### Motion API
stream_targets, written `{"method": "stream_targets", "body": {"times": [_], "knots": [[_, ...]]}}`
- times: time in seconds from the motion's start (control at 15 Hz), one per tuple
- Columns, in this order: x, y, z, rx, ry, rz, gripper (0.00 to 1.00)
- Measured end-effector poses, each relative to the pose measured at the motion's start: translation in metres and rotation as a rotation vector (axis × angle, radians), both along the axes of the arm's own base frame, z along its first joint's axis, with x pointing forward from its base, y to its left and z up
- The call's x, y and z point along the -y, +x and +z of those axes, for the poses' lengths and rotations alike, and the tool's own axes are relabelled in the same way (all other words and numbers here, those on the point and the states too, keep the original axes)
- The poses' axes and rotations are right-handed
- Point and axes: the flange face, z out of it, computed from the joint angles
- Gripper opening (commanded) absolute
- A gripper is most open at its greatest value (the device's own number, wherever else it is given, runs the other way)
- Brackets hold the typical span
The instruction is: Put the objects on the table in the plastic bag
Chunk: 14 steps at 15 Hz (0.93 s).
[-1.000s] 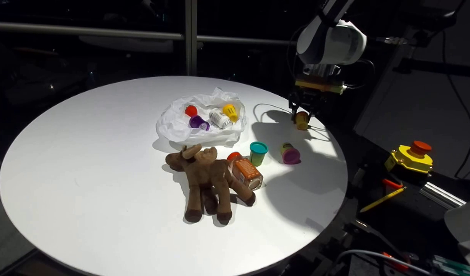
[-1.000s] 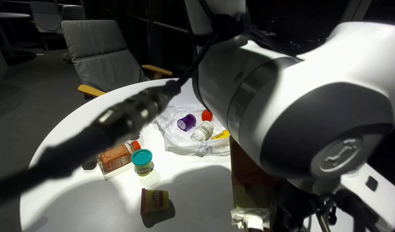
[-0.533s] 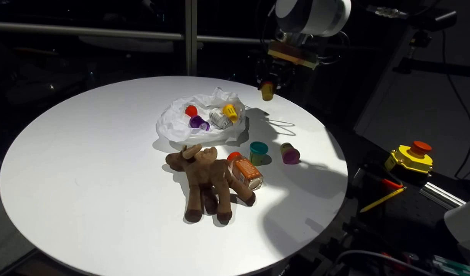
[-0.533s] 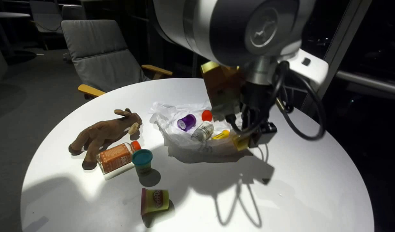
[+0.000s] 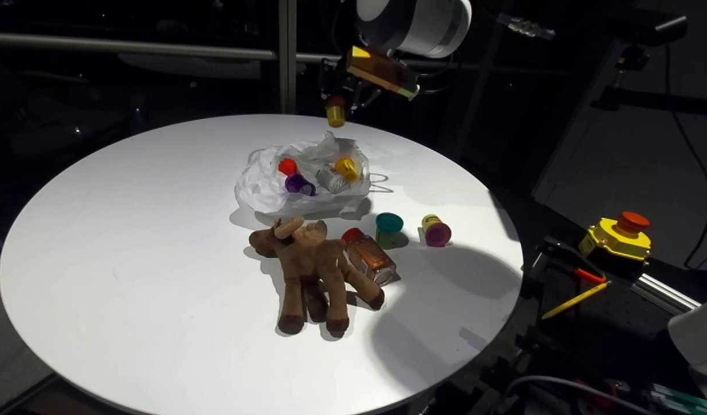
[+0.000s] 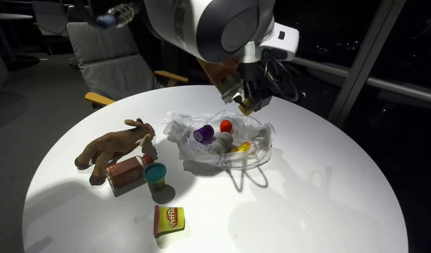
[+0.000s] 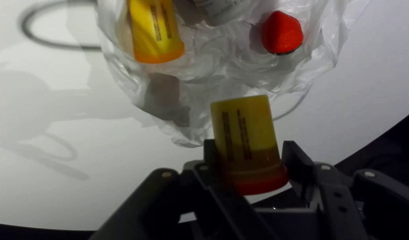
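Observation:
My gripper (image 7: 249,156) is shut on a yellow tub with a red lid (image 7: 243,126), held lid-up above the table by the far rim of the white plastic bag (image 5: 264,196). The tub also shows in both exterior views (image 5: 335,117) (image 6: 246,109). In the bag lie a red object (image 6: 225,125), a purple tub (image 6: 203,133), a white bottle (image 6: 221,143) and a yellow tub (image 7: 156,31). On the table outside lie a brown plush moose (image 5: 307,259), an orange-labelled bottle (image 6: 126,172) and a pink-lidded tub (image 6: 171,218). A teal-lidded tub (image 5: 389,229) stands upright.
The round white table (image 5: 157,288) has a dark drop at its edge. A grey chair (image 6: 103,56) stands behind it. A yellow box with a red button (image 5: 616,239) and a pencil (image 5: 576,300) are on the dark surface beside the table.
The gripper has lifted the red-lidded tub off the table near its edge and carried it across to the bag. The other objects have stayed in place.

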Motion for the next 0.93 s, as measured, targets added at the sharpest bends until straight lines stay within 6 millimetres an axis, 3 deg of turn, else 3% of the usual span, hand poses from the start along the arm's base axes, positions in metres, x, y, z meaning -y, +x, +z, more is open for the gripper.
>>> {"method": "stream_targets", "body": {"times": [0.33,0.67,0.73,0.8,0.93], "knots": [[-0.011,0.018,-0.034,0.073,0.04,0.088,0.28],[-0.042,0.019,-0.072,0.065,0.129,0.15,0.28],[-0.047,0.018,-0.079,0.059,0.139,0.163,0.78],[-0.051,0.016,-0.085,0.052,0.143,0.174,0.79],[-0.054,0.014,-0.094,0.043,0.141,0.19,0.92]]}}
